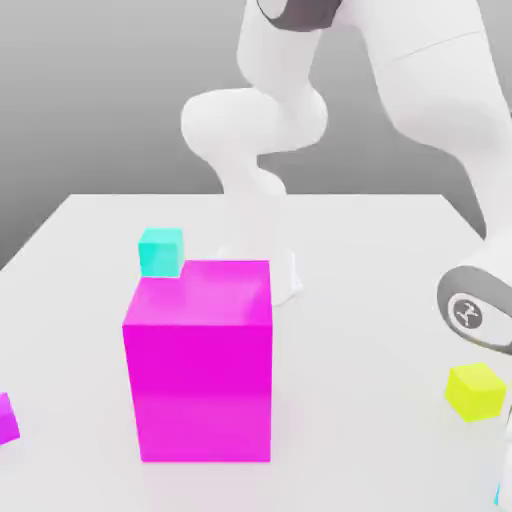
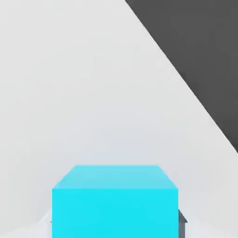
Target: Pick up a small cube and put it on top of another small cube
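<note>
Looking down from the hand, I see the little blue cube point(image 2: 115, 204) sitting flat on the white table point(image 1: 350, 240), very close under the camera. It is near the table's edge, at the near corner on the exterior view's right, where a thin bit of blue peeks out. The big white arm point(image 1: 440, 90) bends down to that corner, I think because this is the cube it has to lift. I cannot tell if the gripper is squeezing the cube or is loose around it. The yellow cube point(image 1: 476, 390) sits near the blue one and nothing is on top of it, so it looks like an easy place to put the blue cube. The green-blue cube point(image 1: 160, 251) is well away, on top of the big pink block point(image 1: 200, 370), so it is harder to reach. A small pink piece point(image 1: 6, 418) sits at the exterior view's left edge. No cube is stacked on another small cube yet, so I think the job is near its start.
</note>
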Available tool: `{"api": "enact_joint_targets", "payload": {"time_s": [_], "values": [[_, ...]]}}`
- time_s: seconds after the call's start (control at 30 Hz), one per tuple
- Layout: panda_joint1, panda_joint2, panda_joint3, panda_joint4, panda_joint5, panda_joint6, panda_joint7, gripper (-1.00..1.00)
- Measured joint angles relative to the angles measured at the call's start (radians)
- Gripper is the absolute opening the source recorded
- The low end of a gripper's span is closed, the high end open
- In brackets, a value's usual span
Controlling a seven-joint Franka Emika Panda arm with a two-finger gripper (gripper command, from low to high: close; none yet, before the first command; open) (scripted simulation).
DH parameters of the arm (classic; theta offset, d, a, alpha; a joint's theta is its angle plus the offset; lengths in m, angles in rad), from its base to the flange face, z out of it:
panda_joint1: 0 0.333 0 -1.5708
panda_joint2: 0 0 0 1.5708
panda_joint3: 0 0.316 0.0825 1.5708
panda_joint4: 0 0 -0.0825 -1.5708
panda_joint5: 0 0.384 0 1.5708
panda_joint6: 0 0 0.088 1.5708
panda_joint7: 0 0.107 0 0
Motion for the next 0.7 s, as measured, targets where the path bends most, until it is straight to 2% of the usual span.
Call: {"api": "enact_joint_targets", "payload": {"time_s": [0.2,0.43,0.7], "values": [[-0.045,-0.171,0.035,-0.048,0.068,-0.121,-0.023,-1.00],[-0.141,-0.428,-0.063,-0.158,0.153,-0.258,0.134,-1.00],[-0.291,-0.716,-0.158,-0.285,0.182,-0.418,0.373,-1.00]]}}
